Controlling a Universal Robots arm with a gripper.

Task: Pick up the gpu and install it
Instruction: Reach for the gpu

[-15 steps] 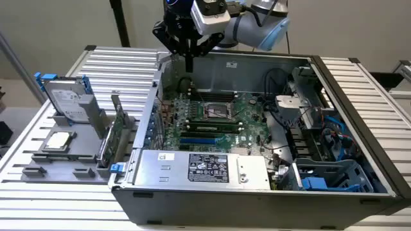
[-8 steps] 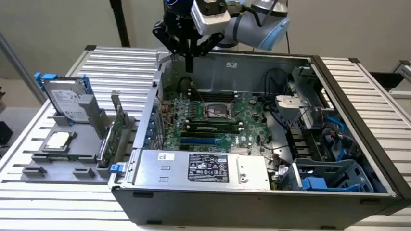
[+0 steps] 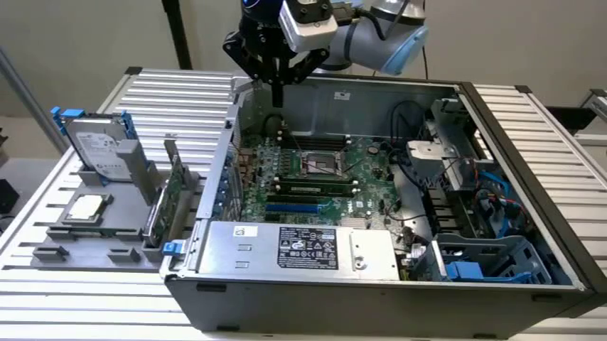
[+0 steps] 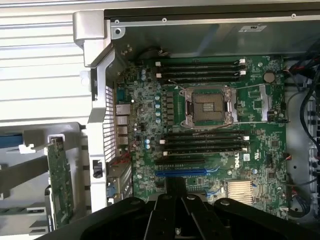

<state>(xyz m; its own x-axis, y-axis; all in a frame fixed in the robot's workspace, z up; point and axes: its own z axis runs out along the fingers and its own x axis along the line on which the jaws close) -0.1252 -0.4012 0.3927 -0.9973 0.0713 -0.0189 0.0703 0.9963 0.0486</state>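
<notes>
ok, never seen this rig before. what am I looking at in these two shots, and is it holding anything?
It is a robot arm with a gripper. One shot comes from a camera off the arm, the other from a camera on its wrist, looking down at the motherboard inside an open computer case. On the exterior view's left, a grey rack holds a hard drive, a flat chip and the gpu, standing on edge. The gripper hovers over the case, jaws together, holding nothing.

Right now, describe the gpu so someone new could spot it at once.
Find the open computer case, then the grey parts rack beside it on the exterior view's left. The gpu stands on edge in the rack, nearest the case: a thin green board, unlike the silver hard drive with blue rails.
</notes>
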